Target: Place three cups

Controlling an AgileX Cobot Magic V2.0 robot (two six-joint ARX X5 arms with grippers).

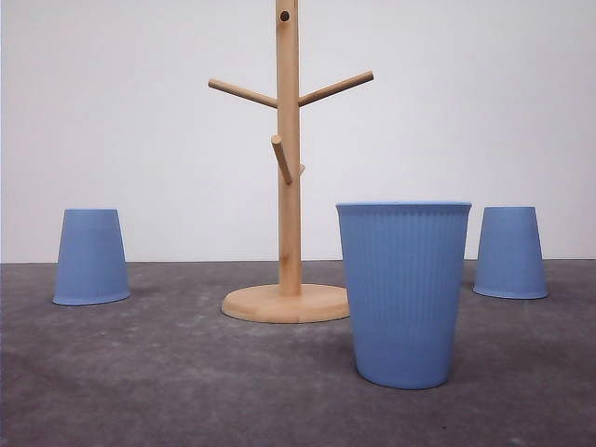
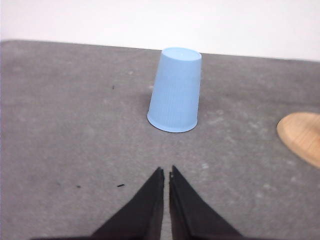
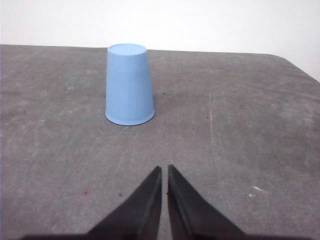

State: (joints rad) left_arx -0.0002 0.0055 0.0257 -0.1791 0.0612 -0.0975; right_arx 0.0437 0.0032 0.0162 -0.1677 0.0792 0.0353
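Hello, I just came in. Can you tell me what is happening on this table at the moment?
Nothing is being held right now. Three light-blue cups stand on the grey table around a wooden cup tree: the nearest cup is upright, while the left cup and the right cup stand upside down. The left gripper points at the left cup with its fingers together, apart from it. The right gripper does the same toward the right cup. No cup hangs on the pegs yet.

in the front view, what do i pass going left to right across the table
upside-down cup on the left → wooden mug tree → upright cup nearest the camera → upside-down cup on the right
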